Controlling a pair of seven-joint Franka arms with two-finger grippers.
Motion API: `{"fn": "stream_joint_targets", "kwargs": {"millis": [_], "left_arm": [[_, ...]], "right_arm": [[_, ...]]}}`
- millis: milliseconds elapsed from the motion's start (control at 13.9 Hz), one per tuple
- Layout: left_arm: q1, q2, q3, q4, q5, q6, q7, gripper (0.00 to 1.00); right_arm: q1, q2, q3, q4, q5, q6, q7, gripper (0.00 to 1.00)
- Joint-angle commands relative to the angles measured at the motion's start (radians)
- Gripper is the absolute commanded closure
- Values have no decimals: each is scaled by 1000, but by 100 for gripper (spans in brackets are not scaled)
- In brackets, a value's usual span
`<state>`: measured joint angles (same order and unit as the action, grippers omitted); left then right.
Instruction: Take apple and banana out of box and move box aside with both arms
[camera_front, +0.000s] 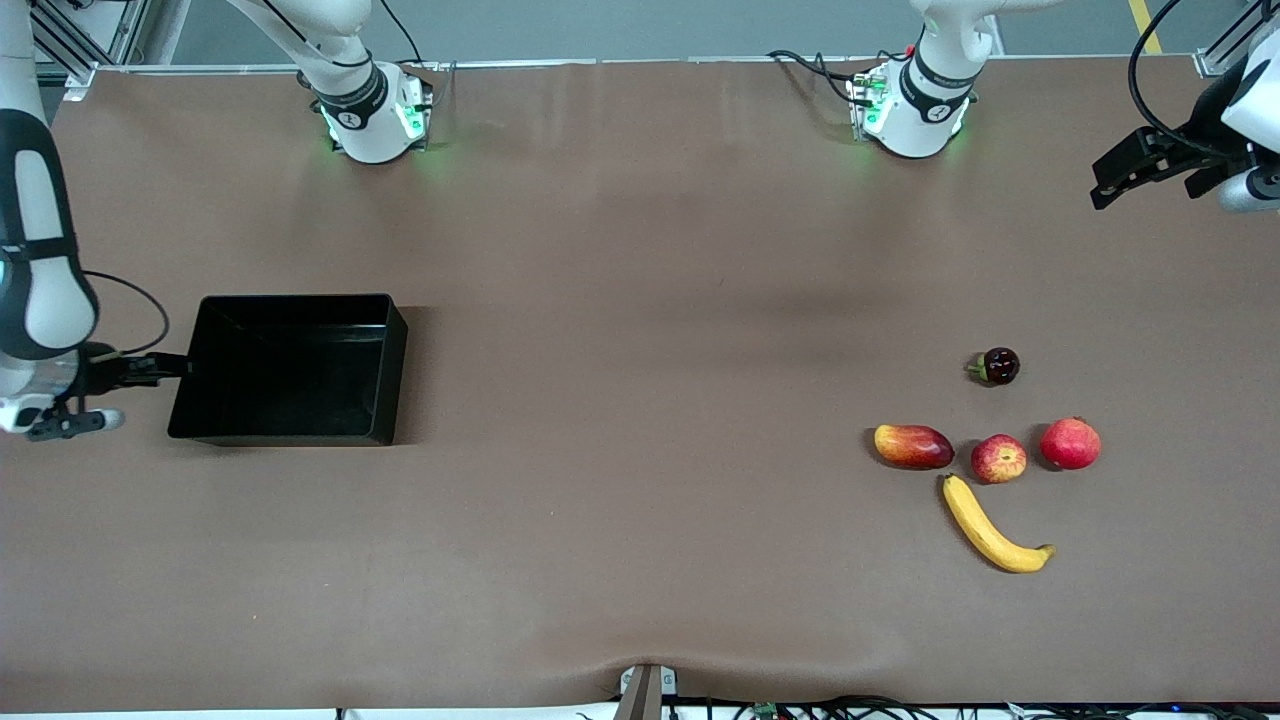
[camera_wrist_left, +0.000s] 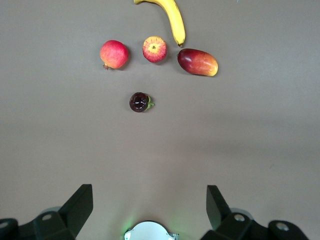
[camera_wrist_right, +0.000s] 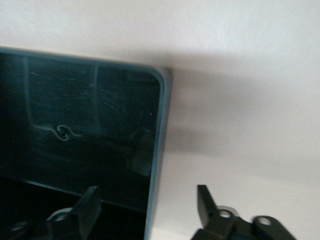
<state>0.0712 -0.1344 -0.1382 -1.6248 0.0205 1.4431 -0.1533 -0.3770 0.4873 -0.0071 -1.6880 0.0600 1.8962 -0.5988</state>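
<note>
The black box (camera_front: 290, 370) rests on the table toward the right arm's end. My right gripper (camera_front: 178, 366) stands open astride the box's (camera_wrist_right: 75, 130) end wall. In the right wrist view the right gripper (camera_wrist_right: 147, 200) has one finger inside the box and one outside, neither touching the wall. The yellow banana (camera_front: 990, 530) and the small streaked apple (camera_front: 999, 458) lie toward the left arm's end. My left gripper (camera_front: 1110, 180) hangs open and empty above that end of the table. The left wrist view shows the left gripper (camera_wrist_left: 148, 197) well above the banana (camera_wrist_left: 172, 20) and apple (camera_wrist_left: 155, 49).
A red-yellow mango (camera_front: 913, 446) and a plain red round fruit (camera_front: 1070, 443) flank the apple. A small dark fruit (camera_front: 997, 366) lies farther from the front camera than these. The left wrist view also shows the mango (camera_wrist_left: 198, 62), red fruit (camera_wrist_left: 114, 54) and dark fruit (camera_wrist_left: 139, 102).
</note>
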Motion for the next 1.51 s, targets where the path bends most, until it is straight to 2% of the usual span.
{"fn": "stream_joint_targets", "kwargs": {"millis": [0,144,288,432,649,793,937,1081,1225,1441], "left_arm": [[9,-17,2,-10,-19,10,18,0],[10,-19,3,-7,-19,10,17,0],[10,-17,3,-10,-19,8,17,0],[12,-22,3,-9,-19,7,26,0],[13,-27,5,-9,-19,3,28,0],[28,-28,5,-9,-17,-1,34,0],[30,-34,5,-9,-17,-3,34,0],[30,-34,5,-9,-17,-9,35,0],[30,-33,6,0,-17,-9,35,0],[30,-25,9,16,-11,-10,38,0]], "right_arm": [[7,2,15,221,-43,-240,-24,0],[67,-3,7,312,-71,-348,0,0],[99,-9,15,387,-167,-420,130,0],[104,-16,27,427,-161,-472,217,0],[142,-126,53,426,-125,-479,273,0],[183,-196,50,418,-105,-555,408,0],[202,-248,53,409,-101,-603,439,0],[208,-315,55,372,-27,-629,441,0],[234,-390,56,308,-16,-612,450,0],[311,-444,56,268,-12,-603,670,0]]}}
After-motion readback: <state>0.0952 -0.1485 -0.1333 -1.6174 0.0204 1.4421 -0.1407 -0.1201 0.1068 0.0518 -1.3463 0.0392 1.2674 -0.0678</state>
